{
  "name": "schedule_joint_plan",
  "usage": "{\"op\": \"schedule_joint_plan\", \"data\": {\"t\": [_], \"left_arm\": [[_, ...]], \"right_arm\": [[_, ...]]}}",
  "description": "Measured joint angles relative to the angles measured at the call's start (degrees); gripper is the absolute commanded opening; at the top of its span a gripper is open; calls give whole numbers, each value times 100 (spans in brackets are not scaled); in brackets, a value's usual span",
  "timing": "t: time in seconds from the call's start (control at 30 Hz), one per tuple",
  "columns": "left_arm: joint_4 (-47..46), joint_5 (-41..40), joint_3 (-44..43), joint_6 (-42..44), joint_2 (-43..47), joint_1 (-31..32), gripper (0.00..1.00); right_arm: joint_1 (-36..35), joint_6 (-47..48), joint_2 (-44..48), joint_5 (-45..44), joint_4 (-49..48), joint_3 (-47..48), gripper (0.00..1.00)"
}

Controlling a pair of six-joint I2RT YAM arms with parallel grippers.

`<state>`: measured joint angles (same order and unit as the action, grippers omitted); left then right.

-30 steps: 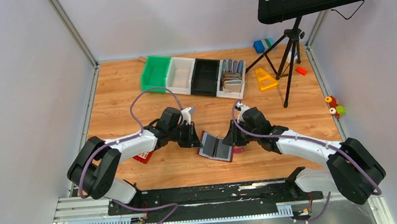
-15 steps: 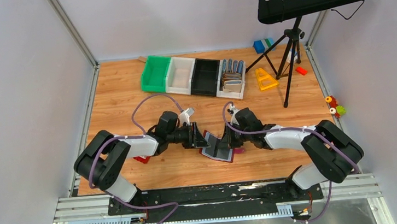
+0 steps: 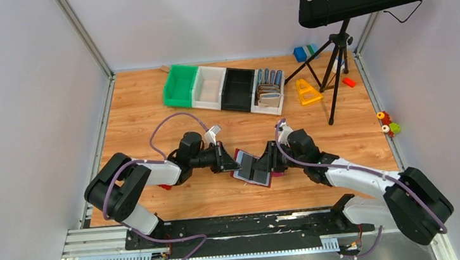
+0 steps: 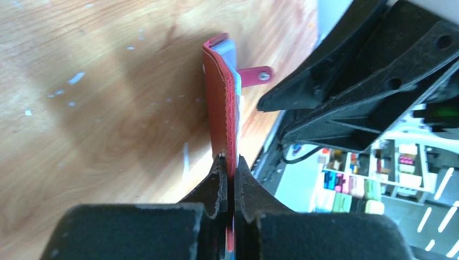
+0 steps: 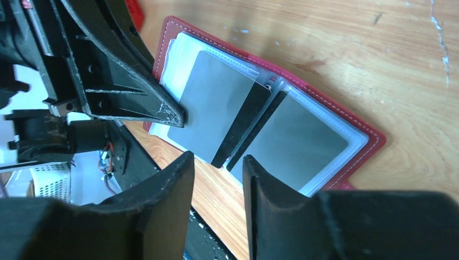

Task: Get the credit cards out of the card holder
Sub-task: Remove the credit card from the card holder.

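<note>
The maroon card holder (image 3: 253,168) lies open on the wooden table between both arms. My left gripper (image 3: 233,162) is shut on the edge of its left flap (image 4: 219,108), which stands up edge-on in the left wrist view, with the snap tab (image 4: 257,76) behind it. Two silvery grey credit cards with black stripes (image 5: 208,111) (image 5: 295,143) sit in clear sleeves inside the holder (image 5: 373,140). My right gripper (image 5: 217,161) hovers open just over the near edge of the holder, with nothing between its fingers (image 5: 173,184).
Green (image 3: 180,86), white (image 3: 209,86) and black (image 3: 238,89) bins and a bin of upright wallets (image 3: 268,92) line the back. A music stand's tripod (image 3: 333,53) and a yellow triangle (image 3: 306,91) stand at the back right. A red piece (image 3: 165,185) lies under my left arm.
My left gripper opened, moved in and shut on the holder's left flap, lifting it a little. My right gripper drew back slightly to the right and its jaws opened.
</note>
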<state>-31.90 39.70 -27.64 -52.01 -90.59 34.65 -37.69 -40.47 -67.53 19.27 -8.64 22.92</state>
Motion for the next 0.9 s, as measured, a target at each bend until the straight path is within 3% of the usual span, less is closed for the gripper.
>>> {"op": "schedule_joint_plan", "data": {"t": [0.33, 0.7, 0.9], "left_arm": [[-809, 44, 376, -1097, 1283, -20, 0], [-1290, 227, 542, -1832, 1641, -26, 0], [-1248, 229, 555, -1853, 2026, -26, 0]], "right_arm": [[229, -782, 916, 442, -776, -525, 46], [387, -1893, 1187, 1156, -2597, -1003, 39], [387, -2184, 1252, 1329, -3077, -1003, 29]]}}
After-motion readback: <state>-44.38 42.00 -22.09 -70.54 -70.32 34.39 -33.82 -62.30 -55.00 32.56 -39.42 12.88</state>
